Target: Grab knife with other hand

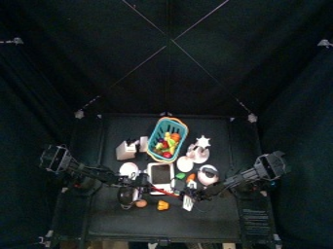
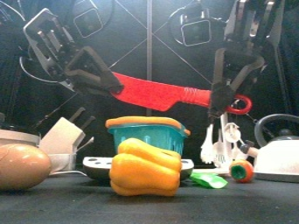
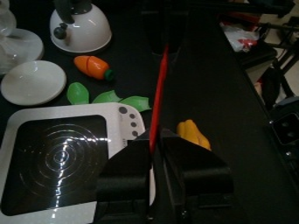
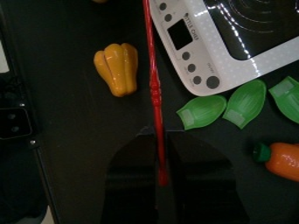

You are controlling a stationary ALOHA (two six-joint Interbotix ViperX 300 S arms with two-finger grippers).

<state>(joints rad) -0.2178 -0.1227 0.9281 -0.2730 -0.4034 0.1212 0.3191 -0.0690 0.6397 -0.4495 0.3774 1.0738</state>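
A red knife (image 2: 152, 92) hangs level above the table, between both arms. My right gripper (image 2: 222, 94) is shut on its handle end, next to the handle's ring (image 2: 240, 106). My left gripper (image 2: 93, 79) is at the blade's tip end. In the left wrist view the blade (image 3: 163, 87) shows edge-on as a thin red line running into the left gripper (image 3: 158, 162). The right wrist view shows the same thin red knife (image 4: 152, 96) running out from the right gripper (image 4: 162, 175).
Under the knife stand a teal basket (image 2: 149, 136) and a yellow pepper (image 2: 146, 166). A white kettle (image 2: 278, 144) is at the right and a brown egg shape (image 2: 21, 166) at the left. A white toy cooktop (image 3: 59, 157), green leaves (image 4: 228, 105) and a carrot (image 4: 281, 159) lie below.
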